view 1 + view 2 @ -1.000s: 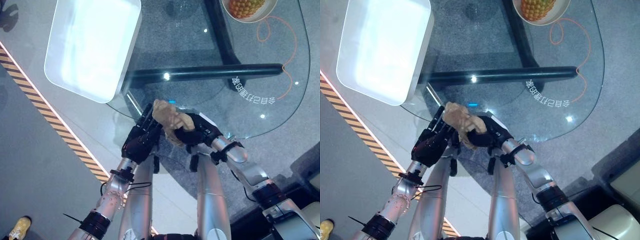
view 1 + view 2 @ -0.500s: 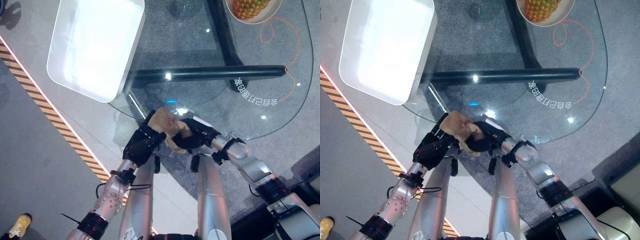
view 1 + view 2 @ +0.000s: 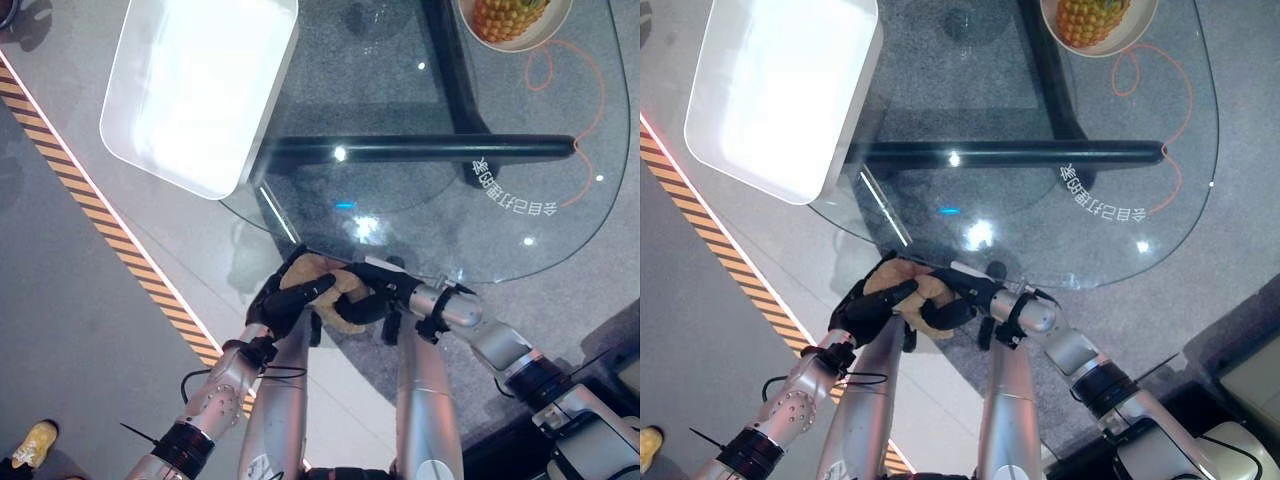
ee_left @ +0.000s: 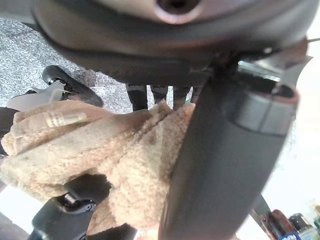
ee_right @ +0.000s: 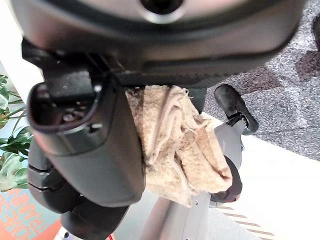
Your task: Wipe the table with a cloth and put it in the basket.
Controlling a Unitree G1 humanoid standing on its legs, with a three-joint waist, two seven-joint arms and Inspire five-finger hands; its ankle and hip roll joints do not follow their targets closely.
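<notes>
Basket: a white, shallow tub is seen at the far left, standing at the left end of the glass surface and well apart from both hands. Its inside appears bare.

Left hand: dark fingers are spread open round the left side of the cloth, which is not yet gripped by them. In the left wrist view the thumb is laid across the tan pile.

Cloth: a bunched tan towel is held in the right hand, next to the left, at or just off the near edge of the glass. Whether any of it rests on the glass cannot be told. A loose fold is seen hanging below the right hand in the right wrist view.

Right hand: its fingers are closed round the cloth from the right, facing the left hand.

Bowl of fruit: set at the far right corner, well away from the work.

Risks, as judged:
- The hanging fold could be snagged on the glass edge if the cloth is carried low toward the basket.
- The cloth could be dropped to the floor if one hand is loosened before the other grip is firm, since it is held beside the edge.
- The basket, being perched at the surface's end, could be nudged by an arm swung wide.
</notes>
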